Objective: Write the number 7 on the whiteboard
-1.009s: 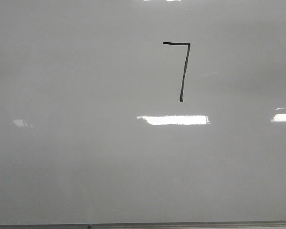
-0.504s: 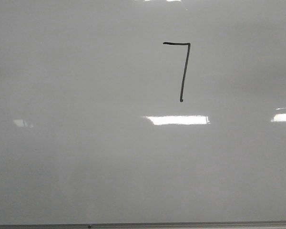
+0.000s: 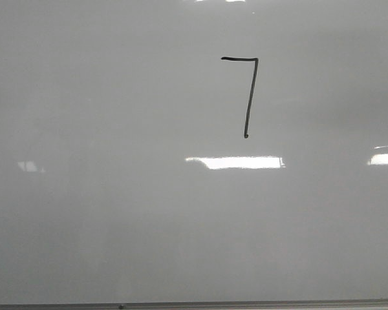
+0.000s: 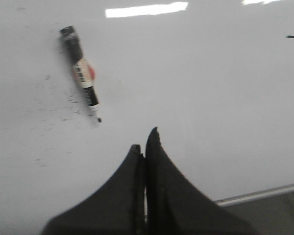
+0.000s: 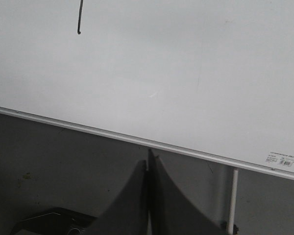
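Left gripper (image 4: 145, 142): fingers together, empty, over the board (image 4: 196, 98). Marker (image 4: 81, 71) lies on the board beyond it, well apart. Right gripper (image 5: 148, 164): fingers together, empty, off the board's metal edge (image 5: 137, 139). Farther off, the 7 (image 3: 248, 90) stands finished, upper right of centre, clear of both.

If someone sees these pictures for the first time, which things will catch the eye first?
First the black number 7, drawn right of centre in the upper half of the whiteboard. Next the marker lying on the board, seen in the left wrist view ahead of the shut left gripper. The right gripper, also shut, is off the board's edge.
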Available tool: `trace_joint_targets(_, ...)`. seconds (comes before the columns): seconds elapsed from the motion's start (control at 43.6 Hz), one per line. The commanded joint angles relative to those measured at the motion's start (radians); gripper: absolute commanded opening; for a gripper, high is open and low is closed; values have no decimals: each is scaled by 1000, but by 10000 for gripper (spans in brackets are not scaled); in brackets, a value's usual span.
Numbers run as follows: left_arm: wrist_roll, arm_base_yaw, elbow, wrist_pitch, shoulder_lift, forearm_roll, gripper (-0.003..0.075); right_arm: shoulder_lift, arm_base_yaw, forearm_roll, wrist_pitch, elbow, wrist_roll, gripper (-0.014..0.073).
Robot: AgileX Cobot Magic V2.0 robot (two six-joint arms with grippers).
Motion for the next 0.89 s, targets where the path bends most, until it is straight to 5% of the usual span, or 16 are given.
trace_joint_targets(0.0,25,94,51,-143,-63,-28,-20,4,-3,-11,-53,-24,1,-69)
trace_joint_targets(0.16,262,215,250,-354,-221,-198,-20,4,-3,-11,-53,-24,1,-69)
trace_joint_targets(0.527,262,276,671,-703,-477,-202,-20,4,-3,-11,-53,-24,1,-69)
trace_joint_targets(0.871,262,225,846,-906,-546,-202,-20,4,-3,-11,-52,-24,1,-69)
